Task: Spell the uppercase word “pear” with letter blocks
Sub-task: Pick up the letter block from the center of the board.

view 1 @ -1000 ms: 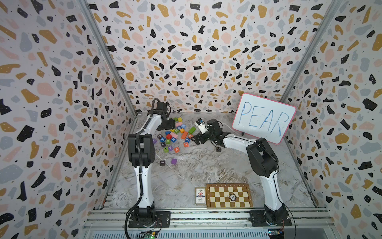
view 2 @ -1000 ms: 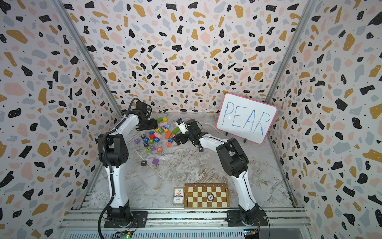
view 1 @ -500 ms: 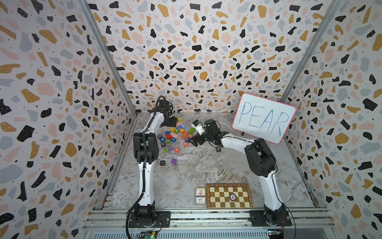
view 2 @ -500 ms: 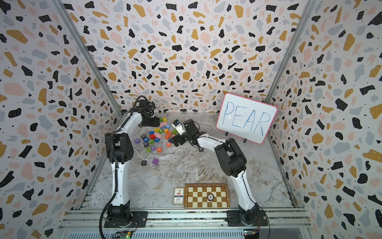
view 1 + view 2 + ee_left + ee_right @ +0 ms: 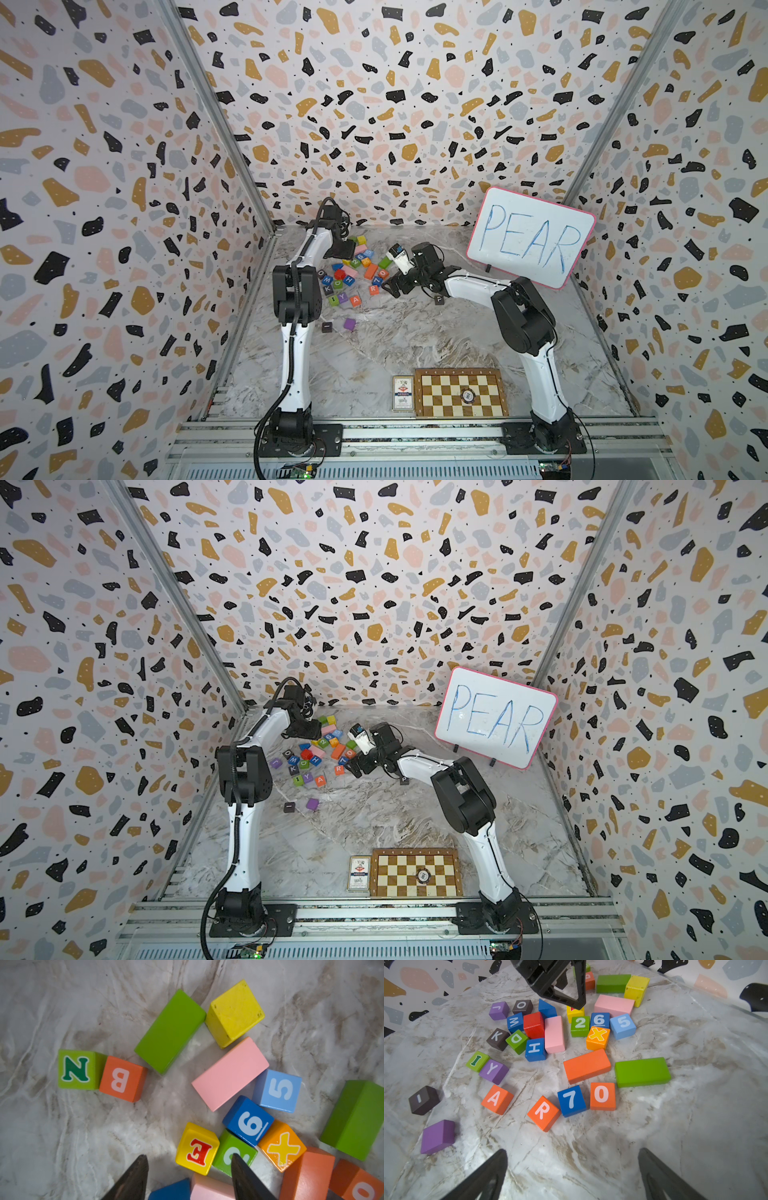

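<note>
Two white robot arms reach over a grey-veined, marble-look tabletop (image 5: 62,1126) strewn with small glossy painted blocks, seemingly wood, with crisp edges. A white board (image 5: 530,237) propped at the back reads PEAR in blue marker.

The left fingers (image 5: 188,1155), two dark tapered prongs, are spread apart and hold nothing. The E cube (image 5: 197,1149), small and yellow with a red letter on top, sits on the tabletop between their tips. It is nearer one prong than the other and neither appears to touch it. Being a cube it has no long axis, but it lies slightly askew to the line between the prongs. The nearer tip hangs over the green 2 cube (image 5: 234,1155), which touches the E cube's side, so a squeeze might catch both.

The right fingers (image 5: 573,1149) are spread wide and empty over bare tabletop. Just ahead of them lie the R cube (image 5: 544,1113) and the A cube (image 5: 497,1099), both orange-red with white letters, lying flat and apart from each other. The P cube (image 5: 404,778), blackish with a white letter, sits alone by the right forearm, behind those fingers.

The left arm is nearer the E cube, and the right arm is nearer the other three.
</note>
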`<state>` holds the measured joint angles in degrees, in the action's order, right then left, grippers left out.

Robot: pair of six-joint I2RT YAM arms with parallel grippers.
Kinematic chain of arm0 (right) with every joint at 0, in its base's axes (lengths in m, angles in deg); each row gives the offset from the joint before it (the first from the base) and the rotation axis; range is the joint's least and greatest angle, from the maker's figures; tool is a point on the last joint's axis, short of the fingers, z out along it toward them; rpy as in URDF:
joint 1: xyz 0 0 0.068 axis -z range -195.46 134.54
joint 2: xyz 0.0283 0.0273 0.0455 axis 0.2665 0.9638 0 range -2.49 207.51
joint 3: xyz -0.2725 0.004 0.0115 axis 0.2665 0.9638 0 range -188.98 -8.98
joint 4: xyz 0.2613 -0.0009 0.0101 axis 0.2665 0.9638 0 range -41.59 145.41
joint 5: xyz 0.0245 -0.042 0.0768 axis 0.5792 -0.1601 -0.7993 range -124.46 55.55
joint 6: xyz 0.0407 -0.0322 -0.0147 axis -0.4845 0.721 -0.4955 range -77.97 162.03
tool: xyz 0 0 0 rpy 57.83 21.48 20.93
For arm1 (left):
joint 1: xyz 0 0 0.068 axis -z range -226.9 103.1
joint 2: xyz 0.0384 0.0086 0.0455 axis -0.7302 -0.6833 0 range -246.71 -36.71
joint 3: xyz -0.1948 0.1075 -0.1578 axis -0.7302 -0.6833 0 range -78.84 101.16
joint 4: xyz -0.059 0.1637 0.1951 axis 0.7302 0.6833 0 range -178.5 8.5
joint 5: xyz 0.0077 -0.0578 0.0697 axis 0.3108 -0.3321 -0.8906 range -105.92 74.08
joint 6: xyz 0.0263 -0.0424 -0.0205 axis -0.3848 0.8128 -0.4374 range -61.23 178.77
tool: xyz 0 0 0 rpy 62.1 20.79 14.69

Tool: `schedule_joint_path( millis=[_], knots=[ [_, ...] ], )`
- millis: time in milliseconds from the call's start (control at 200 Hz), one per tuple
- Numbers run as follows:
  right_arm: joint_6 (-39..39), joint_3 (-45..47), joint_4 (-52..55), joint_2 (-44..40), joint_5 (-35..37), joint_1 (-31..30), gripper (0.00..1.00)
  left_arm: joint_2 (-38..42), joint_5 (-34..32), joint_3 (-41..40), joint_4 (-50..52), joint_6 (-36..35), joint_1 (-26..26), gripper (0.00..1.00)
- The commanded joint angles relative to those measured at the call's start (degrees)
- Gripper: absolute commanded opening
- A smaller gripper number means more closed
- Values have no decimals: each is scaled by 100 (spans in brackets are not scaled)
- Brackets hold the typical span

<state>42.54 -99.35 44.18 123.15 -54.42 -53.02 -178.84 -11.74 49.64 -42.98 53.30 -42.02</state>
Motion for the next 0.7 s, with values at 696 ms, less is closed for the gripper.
schedule_joint_path(
  millis=[696],
  knots=[
    [-3, 130, -12, -302, -3, -16, 99, -324, -214, 177, -45, -12, 74, 51]
  ],
)
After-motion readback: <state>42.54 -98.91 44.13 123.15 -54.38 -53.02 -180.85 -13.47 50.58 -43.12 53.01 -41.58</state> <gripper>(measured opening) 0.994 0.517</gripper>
